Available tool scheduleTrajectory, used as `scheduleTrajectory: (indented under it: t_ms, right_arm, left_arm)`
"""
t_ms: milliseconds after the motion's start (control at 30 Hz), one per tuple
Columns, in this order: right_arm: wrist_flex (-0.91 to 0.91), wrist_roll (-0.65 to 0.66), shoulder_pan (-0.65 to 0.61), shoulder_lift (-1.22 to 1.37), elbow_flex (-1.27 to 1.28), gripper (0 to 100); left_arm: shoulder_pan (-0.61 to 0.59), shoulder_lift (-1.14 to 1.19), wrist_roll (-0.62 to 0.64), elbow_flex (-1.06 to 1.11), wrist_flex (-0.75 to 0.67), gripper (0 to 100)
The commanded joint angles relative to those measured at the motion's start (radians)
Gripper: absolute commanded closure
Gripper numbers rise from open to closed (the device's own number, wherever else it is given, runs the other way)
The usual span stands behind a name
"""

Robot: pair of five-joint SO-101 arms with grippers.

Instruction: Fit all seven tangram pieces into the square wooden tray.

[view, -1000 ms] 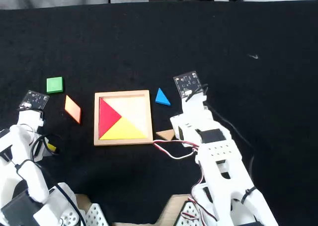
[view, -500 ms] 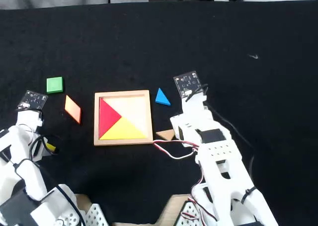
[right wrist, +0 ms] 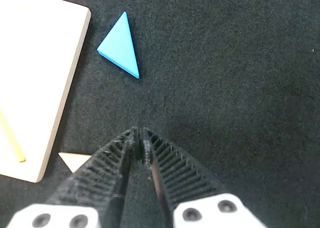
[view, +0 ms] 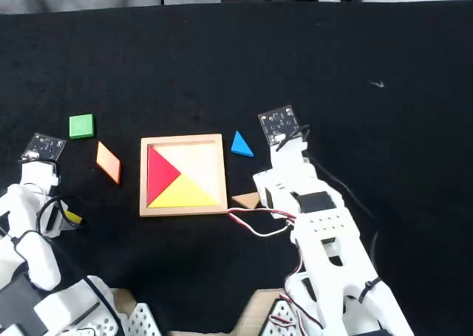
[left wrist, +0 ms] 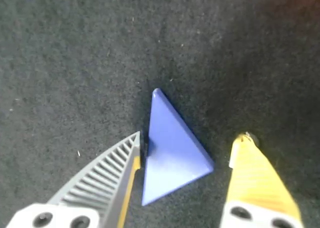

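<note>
The square wooden tray [view: 219,175] lies mid-table and holds a red triangle [view: 162,175] and a yellow triangle [view: 185,193]. Left of it lie a green square [view: 81,125] and an orange parallelogram [view: 108,162]. A light blue triangle [view: 241,144] [right wrist: 120,46] and a tan triangle [view: 247,200] [right wrist: 75,160] lie at its right side. My left gripper [left wrist: 191,137] is open, low over the cloth, its fingers on either side of a dark blue triangle [left wrist: 172,150]. My right gripper [right wrist: 139,133] is shut and empty, just right of the tray [right wrist: 40,87].
Black cloth covers the whole table. The left arm [view: 29,203] stands at the near left corner. The right arm [view: 310,210] reaches in from the near edge beside the tray. The far half and the right side of the table are bare cloth.
The left arm has shifted a little to the left, its wrist board moving towards the table's left edge. The right arm and all visible pieces have stayed put.
</note>
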Motion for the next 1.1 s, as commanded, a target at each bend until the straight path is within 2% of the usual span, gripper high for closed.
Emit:
scheduleTrajectory:
  t_ms: [0,100,167,267,433,633,1067]
  right_arm:
    - [0.003,0.012,-0.014,-0.031,-0.010,98.5]
    - [0.003,0.012,-0.014,-0.031,-0.010,98.5]
    - [0.003,0.012,-0.014,-0.031,-0.010,98.5]
    - [0.003,0.012,-0.014,-0.031,-0.010,98.5]
    - [0.003,0.012,-0.014,-0.031,-0.010,98.5]
    - [0.005,0.012,-0.014,-0.031,-0.010,98.5]
    - [0.005,0.012,-0.014,-0.031,-0.010,98.5]
  left_arm:
    - [-0.022,0.048,-0.012,-0.028,-0.020,76]
    - [-0.025,0.035,0.000,-0.031,-0.015,78]
    - [-0.033,0.018,0.052,-0.054,-0.008,78]
    - [-0.048,-0.063,0.083,-0.102,0.084,78]
    - [-0.044,-0.239,0.083,-0.114,0.212,71]
    - [0.004,-0.298,0.029,-0.012,0.207,74]
    - [0.015,-0.287,-0.005,0.116,0.057,74]
